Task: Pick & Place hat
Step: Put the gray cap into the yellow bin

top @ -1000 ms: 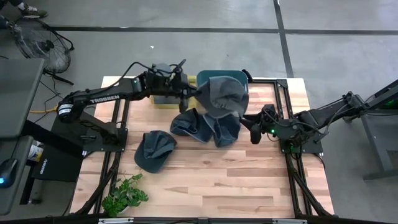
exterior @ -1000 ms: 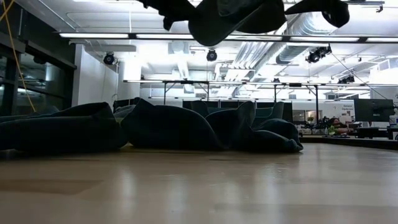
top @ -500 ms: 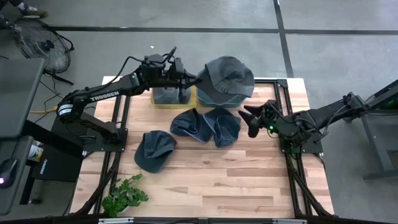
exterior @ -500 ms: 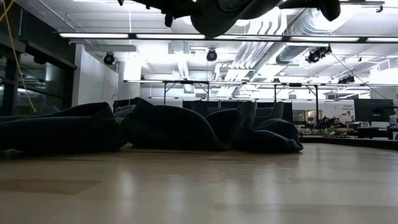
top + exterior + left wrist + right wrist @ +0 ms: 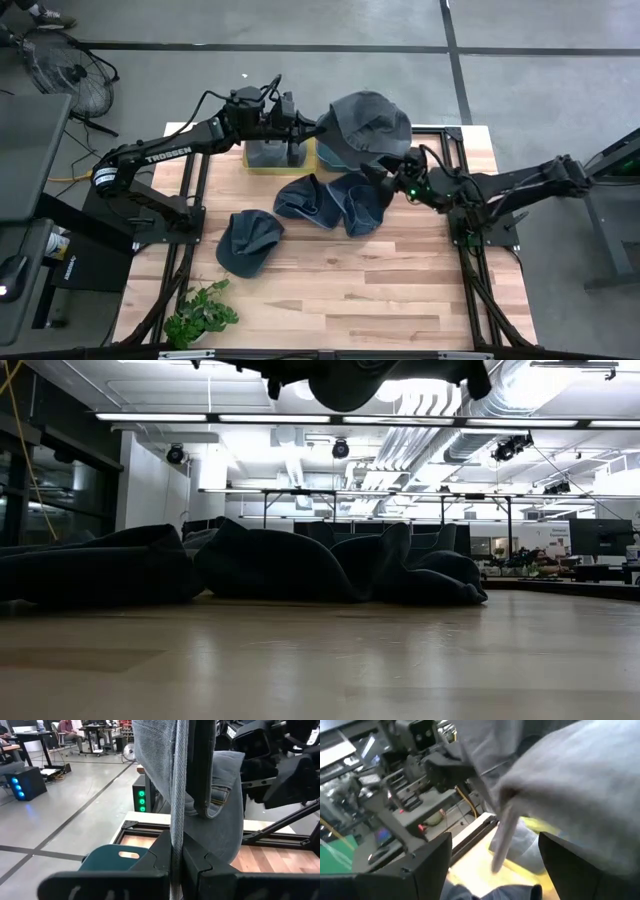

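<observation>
Moved: right gripper [image 5: 385,172] is reaching in under the raised hat [image 5: 368,122], fingers spread wide.
Table [image 5: 400,290]: three hats are waiting.
Hat: hanging over teal bin [image 5: 112,857].
Left gripper [image 5: 308,133]: is pinching the brim.

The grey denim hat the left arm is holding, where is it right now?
In the high view the grey denim hat hangs from the shut left gripper at the table's far edge, above the teal bin, with the open right gripper beside it.

Black arms [image 5: 165,152], white TROSSEN lettering, green LED.
</observation>
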Controlling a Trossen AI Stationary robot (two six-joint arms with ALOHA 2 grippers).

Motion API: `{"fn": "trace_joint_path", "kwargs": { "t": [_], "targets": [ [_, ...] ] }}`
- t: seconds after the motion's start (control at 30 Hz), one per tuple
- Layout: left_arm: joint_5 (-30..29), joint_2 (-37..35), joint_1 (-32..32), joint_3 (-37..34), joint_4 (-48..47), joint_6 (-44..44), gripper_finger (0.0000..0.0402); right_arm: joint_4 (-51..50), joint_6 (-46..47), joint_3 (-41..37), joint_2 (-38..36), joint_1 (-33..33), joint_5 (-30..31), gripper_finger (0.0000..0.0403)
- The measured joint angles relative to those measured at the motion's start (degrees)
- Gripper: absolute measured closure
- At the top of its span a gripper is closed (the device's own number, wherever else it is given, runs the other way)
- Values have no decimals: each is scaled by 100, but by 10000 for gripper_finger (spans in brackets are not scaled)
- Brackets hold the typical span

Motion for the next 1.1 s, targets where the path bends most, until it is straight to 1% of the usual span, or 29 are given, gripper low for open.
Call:
{"fn": "trace_joint_path", "kwargs": {
  "t": [0.2,0.4,0.57,0.67,0.77,0.87,0.97,1.1],
  "targets": [
    [-10,0,-2,0,10,-2,396,645,-122,0,63,-149,50,111],
    [-30,0,-2,1,65,-44,396,919,-346,0,42,-178,418,111],
    [-171,2,-2,0,68,-48,396,1064,-368,0,43,-177,738,112],
    [-177,2,-2,0,87,-48,396,1115,-328,0,43,-177,978,121],
    [-177,2,-2,0,86,-48,396,1119,-260,0,43,-177,1045,143],
    [-164,2,-2,0,87,-50,395,1114,-262,0,43,-177,1042,178],
    [-127,2,-2,0,85,-57,390,1098,-263,0,43,-177,1038,222],
    [-127,2,-2,0,83,-59,388,1095,-354,0,43,-177,1036,295]
  ]
}}
